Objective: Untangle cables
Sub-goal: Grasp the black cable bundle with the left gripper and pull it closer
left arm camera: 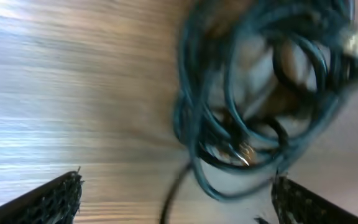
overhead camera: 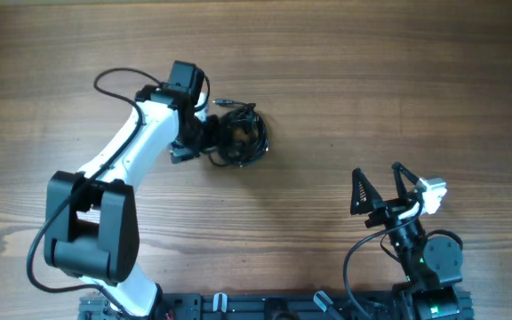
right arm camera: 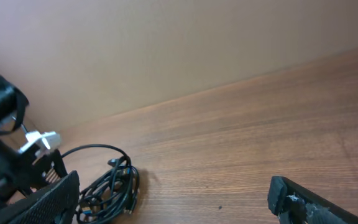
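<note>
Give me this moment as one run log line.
cables: one tangled bundle on table | left end effector: open, at the bundle, no grip | right end effector: open, empty, apart from bundle

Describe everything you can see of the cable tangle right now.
The cables are thin, black, rubbery-looking cords wound into one compact knot of overlapping loops, lying flat on the wooden table, left of centre. One short plug end sticks out at the far side; a silvery plug shows in the left wrist view. The open left hand sits right against the bundle's left edge, fingers apart, gripping nothing; whether it touches a loop is unclear.
</note>
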`<state>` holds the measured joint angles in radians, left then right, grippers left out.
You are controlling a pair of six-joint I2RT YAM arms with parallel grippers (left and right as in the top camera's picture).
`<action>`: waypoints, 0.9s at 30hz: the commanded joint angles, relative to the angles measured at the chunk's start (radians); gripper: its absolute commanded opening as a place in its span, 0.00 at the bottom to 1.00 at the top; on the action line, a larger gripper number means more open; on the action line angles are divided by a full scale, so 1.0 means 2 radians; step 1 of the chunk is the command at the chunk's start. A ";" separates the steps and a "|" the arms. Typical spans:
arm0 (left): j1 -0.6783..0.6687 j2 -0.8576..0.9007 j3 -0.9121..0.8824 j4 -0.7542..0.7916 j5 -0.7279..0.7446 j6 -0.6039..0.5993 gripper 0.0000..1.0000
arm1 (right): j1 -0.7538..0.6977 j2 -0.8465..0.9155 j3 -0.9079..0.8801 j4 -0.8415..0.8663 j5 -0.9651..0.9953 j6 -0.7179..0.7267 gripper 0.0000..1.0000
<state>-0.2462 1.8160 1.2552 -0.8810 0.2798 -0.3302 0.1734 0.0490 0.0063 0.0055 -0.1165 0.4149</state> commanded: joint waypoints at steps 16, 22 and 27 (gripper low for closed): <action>0.090 -0.022 0.005 0.129 0.048 -0.122 1.00 | -0.002 0.025 -0.001 0.000 0.007 0.200 1.00; 0.058 -0.013 -0.062 0.141 -0.015 -0.117 1.00 | -0.002 0.025 -0.001 0.000 0.009 0.200 1.00; 0.014 -0.013 -0.105 0.169 -0.014 -0.113 1.00 | -0.002 0.025 -0.001 0.000 0.009 0.200 1.00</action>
<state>-0.1825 1.7931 1.0790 -0.5655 0.2737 -0.5564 0.1734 0.0956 0.0063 0.0025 -0.1116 0.8078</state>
